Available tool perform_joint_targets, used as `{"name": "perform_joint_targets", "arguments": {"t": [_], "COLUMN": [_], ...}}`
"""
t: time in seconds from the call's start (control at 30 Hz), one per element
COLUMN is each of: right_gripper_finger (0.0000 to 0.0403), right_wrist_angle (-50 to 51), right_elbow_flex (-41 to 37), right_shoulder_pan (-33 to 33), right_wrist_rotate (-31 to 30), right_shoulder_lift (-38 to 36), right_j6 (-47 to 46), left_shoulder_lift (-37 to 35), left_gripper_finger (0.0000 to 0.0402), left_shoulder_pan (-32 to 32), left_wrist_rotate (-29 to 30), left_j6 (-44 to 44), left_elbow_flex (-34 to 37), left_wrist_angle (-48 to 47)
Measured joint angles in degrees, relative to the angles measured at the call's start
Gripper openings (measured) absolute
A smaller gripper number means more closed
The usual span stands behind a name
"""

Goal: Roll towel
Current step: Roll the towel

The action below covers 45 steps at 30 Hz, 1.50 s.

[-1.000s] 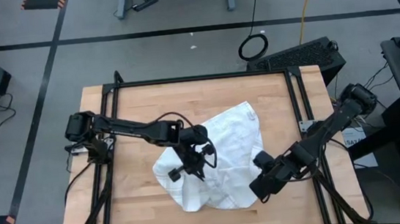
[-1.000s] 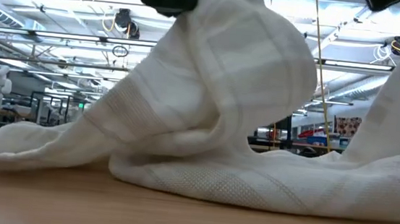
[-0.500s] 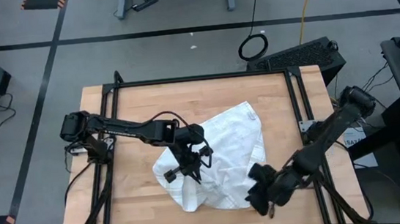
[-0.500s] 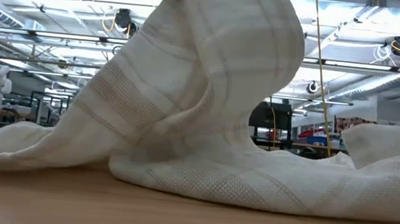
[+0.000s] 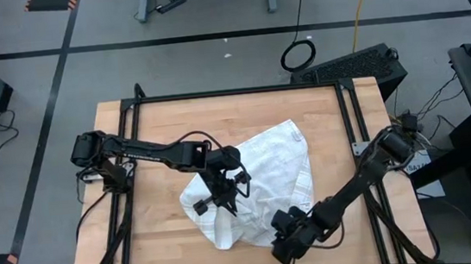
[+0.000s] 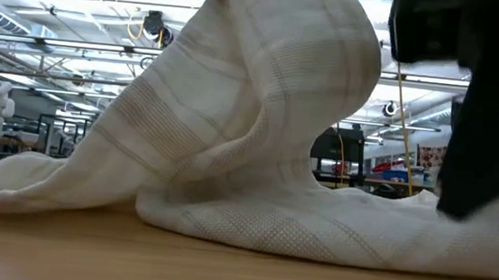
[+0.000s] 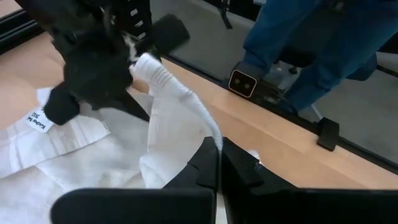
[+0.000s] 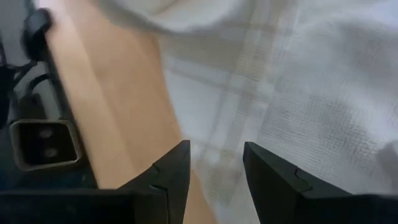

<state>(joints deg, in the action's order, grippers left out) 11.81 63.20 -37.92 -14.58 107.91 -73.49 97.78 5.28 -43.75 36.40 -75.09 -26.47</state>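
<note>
- Towel (image 5: pixel 258 182) lies crumpled on the wooden table (image 5: pixel 157 131), near the middle, closer to the near edge than the far one.
- Its long axis runs diagonally: one corner points to the far right, the bunched end sits near-left by the table's front edge.
- My left gripper (image 5: pixel 222 194) is over the towel's left part, fingers (image 7: pixel 208 163) pinched together on a fold of cloth.
- That fold is lifted; in the low view the towel (image 6: pixel 250 131) rises in a tall hump from the table, the rest flat on the wood.
- My right gripper (image 5: pixel 283 247) is at the towel's near edge by the table front, fingers (image 8: pixel 171 171) parted a little, holding nothing; checked cloth and bare wood show between them.
- A person's legs in blue trousers (image 7: pixel 311 43) are close by the table's edge.
</note>
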Motion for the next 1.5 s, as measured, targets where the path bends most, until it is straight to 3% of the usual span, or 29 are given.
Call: {"name": "perform_joint_targets", "arguments": {"t": [0.17, 0.37, 0.53, 0.67, 0.8, 0.97, 1.1, 1.5], "right_gripper_finger": [0.0123, 0.0014, 0.0004, 0.0003, 0.0001, 0.0014, 0.0038, 0.0144], "right_wrist_angle": [-0.3, -1.2, 3.0, 2.9, 4.7, 5.4, 1.8, 4.9], "right_elbow_flex": [0.0, 0.0, 0.0, 0.0, 0.1, 0.0, 0.0, 0.0], "right_shoulder_pan": [0.0, 0.1, -0.3, -1.1, -1.3, 1.1, 3.0, 3.8], "right_wrist_rotate": [0.5, 6.8, 8.7, 10.7, 10.6, 0.1, -6.1, -3.1], "right_shoulder_lift": [1.1, 1.1, -2.1, -6.1, -8.9, -9.9, -11.2, -16.4], "right_j6": [-0.4, 0.6, -2.4, 3.0, 3.0, -0.2, 5.8, 27.8], "left_shoulder_lift": [0.0, 0.0, 0.0, 0.0, 0.0, 0.0, 0.0, -0.2], "left_gripper_finger": [0.0007, 0.0007, 0.0007, 0.0007, 0.0007, 0.0007, 0.0007, 0.0007], "left_shoulder_pan": [0.0, 0.0, 0.0, 0.0, 0.0, 0.4, 0.5, 2.7], "left_wrist_rotate": [0.0, 0.2, 2.7, 8.0, 5.4, 0.6, 0.2, 0.5], "left_j6": [-0.1, -0.1, -0.8, -1.6, -1.6, -4.5, -9.4, -16.8], "left_elbow_flex": [0.0, 0.0, 0.0, 0.0, 0.0, 0.0, 0.0, 0.0], "left_wrist_angle": [-0.1, -0.2, -0.3, -0.4, 2.6, 4.5, 4.7, 9.2]}}
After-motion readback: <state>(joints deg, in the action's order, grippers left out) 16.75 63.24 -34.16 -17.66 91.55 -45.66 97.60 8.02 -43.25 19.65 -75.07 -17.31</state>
